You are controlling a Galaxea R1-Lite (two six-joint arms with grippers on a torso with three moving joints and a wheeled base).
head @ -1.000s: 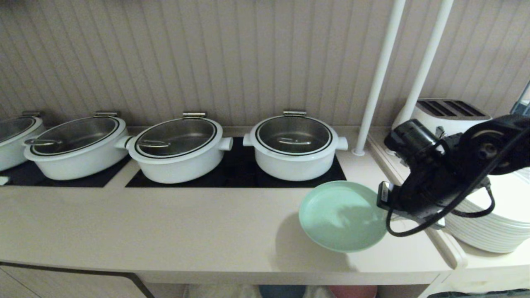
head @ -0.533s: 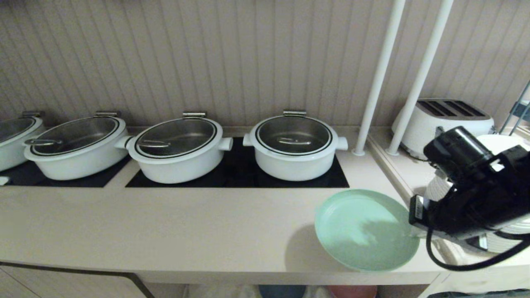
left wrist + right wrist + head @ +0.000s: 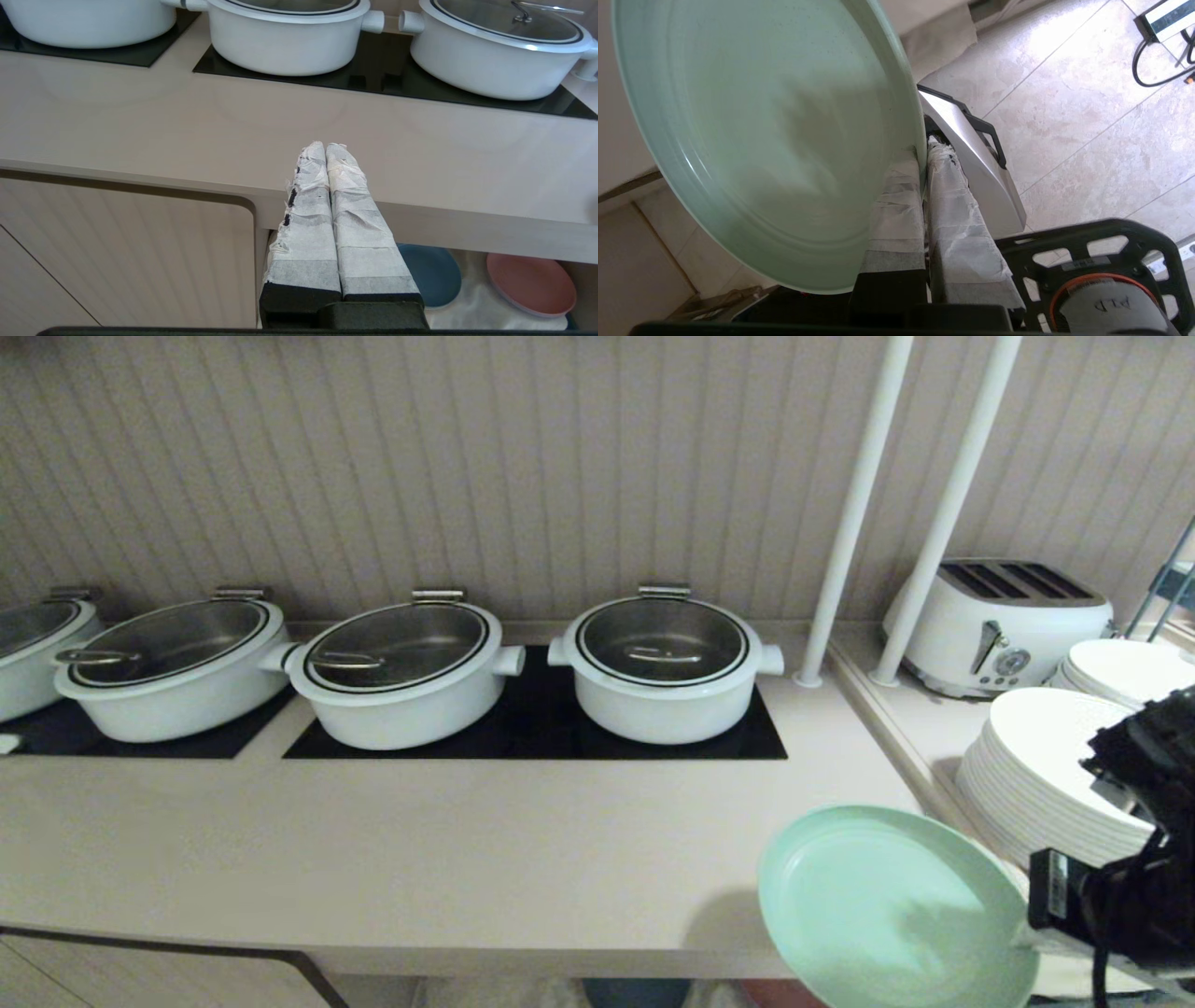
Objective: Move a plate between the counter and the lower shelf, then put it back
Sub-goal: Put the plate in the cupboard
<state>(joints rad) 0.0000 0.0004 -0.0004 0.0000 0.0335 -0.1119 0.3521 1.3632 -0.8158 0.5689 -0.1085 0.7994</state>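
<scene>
The mint-green plate (image 3: 887,905) hangs in the air, tilted, over the front right corner of the counter (image 3: 420,859), partly past its front edge. My right gripper (image 3: 1027,933) is shut on the plate's right rim; in the right wrist view the plate (image 3: 761,140) is pinched between the taped fingers of the right gripper (image 3: 923,151). My left gripper (image 3: 325,147) is shut and empty, parked before the counter's (image 3: 187,130) front edge. Under the counter, the lower shelf (image 3: 472,303) shows its off-white cloth.
A blue plate (image 3: 432,275) and a pink plate (image 3: 530,284) lie on the lower shelf. Several white lidded pots (image 3: 663,667) stand on the black hob panels. Stacked white plates (image 3: 1046,775), a toaster (image 3: 1004,625) and two white poles (image 3: 854,513) are at the right.
My right gripper has carried the plate from over the counter's right part toward the front right, down to its front corner. The left arm has not moved.
</scene>
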